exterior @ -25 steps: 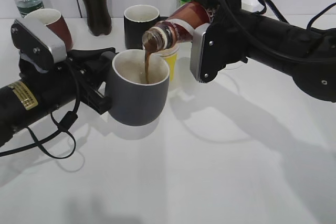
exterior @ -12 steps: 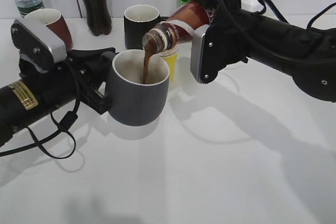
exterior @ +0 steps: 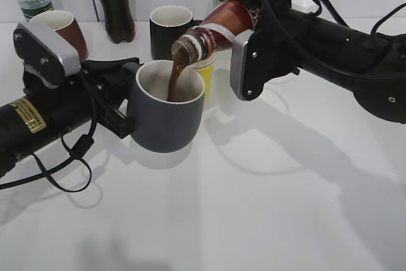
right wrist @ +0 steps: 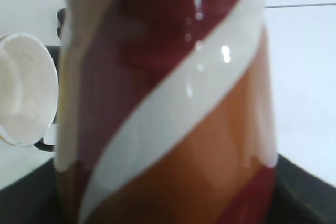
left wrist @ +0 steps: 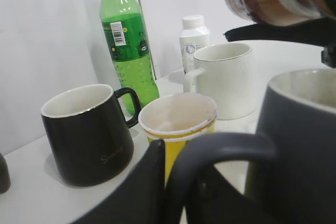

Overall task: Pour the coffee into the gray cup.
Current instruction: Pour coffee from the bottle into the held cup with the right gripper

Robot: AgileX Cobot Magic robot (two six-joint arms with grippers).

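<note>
Exterior view: right tool [exterior: 248,26] clenched round the small curvy brown coffee bottle w/ white swirl label [exterior: 216,30], tipped mouth-down to the left; brown stream [exterior: 176,77] falls from its neck into the squat slate-gray matte mug [exterior: 166,115]. Left tool [exterior: 117,103] grips that mug by its loop handle [left wrist: 220,150], mug held above the tabletop [exterior: 254,207], centre-left. Just behind the mug: yellow paper cup [left wrist: 177,124], straight black mug [left wrist: 86,132], white mug [left wrist: 224,80], green plastic bottle [left wrist: 125,38]. Reddish-brown mug [exterior: 62,30] and dark cola bottle w/ red label [exterior: 114,1] sit at back left. Right wrist view: bottle label fills frame, blurred.
</note>
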